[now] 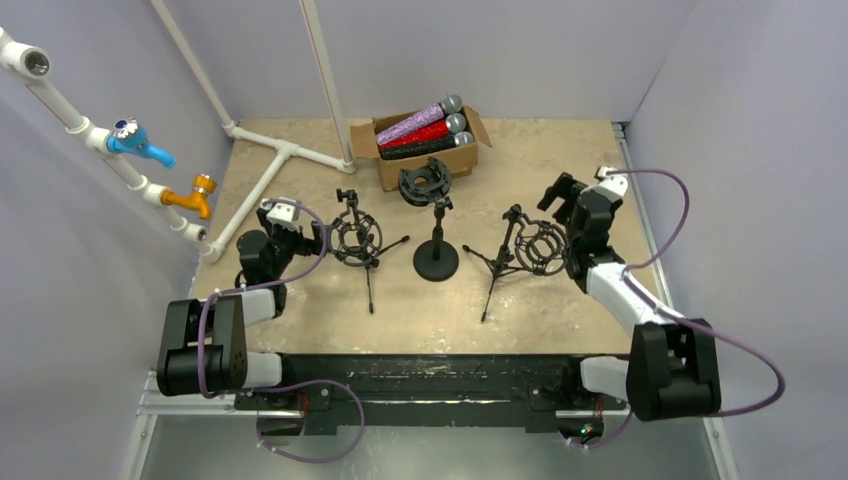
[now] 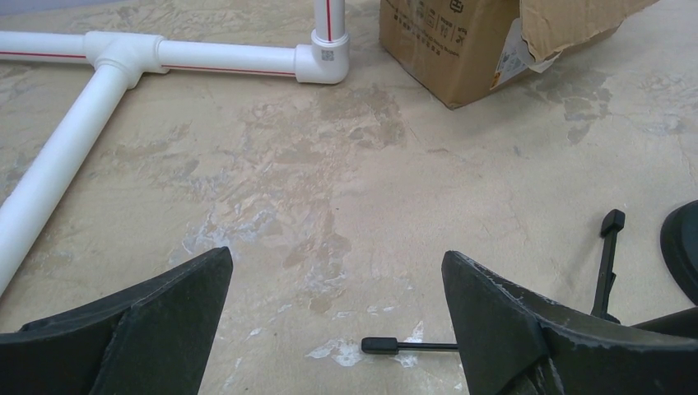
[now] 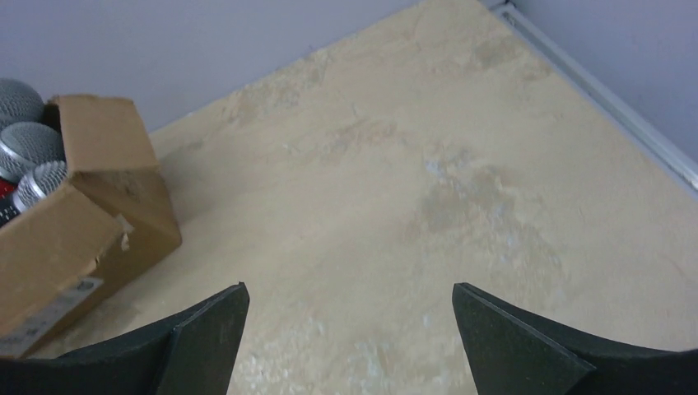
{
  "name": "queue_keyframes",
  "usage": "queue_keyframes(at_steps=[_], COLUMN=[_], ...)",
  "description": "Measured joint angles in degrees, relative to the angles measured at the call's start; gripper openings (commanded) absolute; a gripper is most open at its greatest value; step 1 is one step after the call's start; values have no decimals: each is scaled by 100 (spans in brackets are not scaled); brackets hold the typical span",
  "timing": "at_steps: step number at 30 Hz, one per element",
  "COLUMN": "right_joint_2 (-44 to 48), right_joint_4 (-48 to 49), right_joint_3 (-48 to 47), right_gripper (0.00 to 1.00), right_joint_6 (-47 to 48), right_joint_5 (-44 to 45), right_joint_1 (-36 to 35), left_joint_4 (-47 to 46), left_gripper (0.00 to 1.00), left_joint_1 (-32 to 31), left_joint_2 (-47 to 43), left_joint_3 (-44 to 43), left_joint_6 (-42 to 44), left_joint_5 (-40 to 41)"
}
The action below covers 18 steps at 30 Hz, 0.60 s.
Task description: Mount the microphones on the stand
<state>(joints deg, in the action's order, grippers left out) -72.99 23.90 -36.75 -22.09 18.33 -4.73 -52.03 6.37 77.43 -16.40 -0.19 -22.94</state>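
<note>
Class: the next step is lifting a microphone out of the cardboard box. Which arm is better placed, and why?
Probably the right arm: the microphones show in its wrist view, beyond the open right end effector. The left end effector, also open, faces mostly bare floor.

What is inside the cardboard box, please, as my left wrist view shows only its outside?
Observer: Three microphones: glittery purple, glittery red and black.
Operator: Thanks. How many stands are there?
Observer: Three: a left tripod, a round-based middle stand, a right tripod.
Operator: Is the right tool holding anything?
Observer: No, the right tool is open and empty.
</note>
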Motion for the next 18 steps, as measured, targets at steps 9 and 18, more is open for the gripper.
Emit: queue_keyframes(at_steps=[9, 18], right_joint_2=[675, 1585], right_joint_4=[-1467, -2623], right_joint_3=[348, -492], right_gripper=[99, 99], right_joint_6=[-739, -737], right_joint_5=[74, 553], right_joint_1=[33, 315], left_joint_4=[535, 2498], left_gripper=[100, 100], left_joint_1=[7, 70], left_joint_2=[-157, -1279], left_joint_3=[-129, -1364], left_joint_6=[7, 271], left_joint_5=[-83, -396])
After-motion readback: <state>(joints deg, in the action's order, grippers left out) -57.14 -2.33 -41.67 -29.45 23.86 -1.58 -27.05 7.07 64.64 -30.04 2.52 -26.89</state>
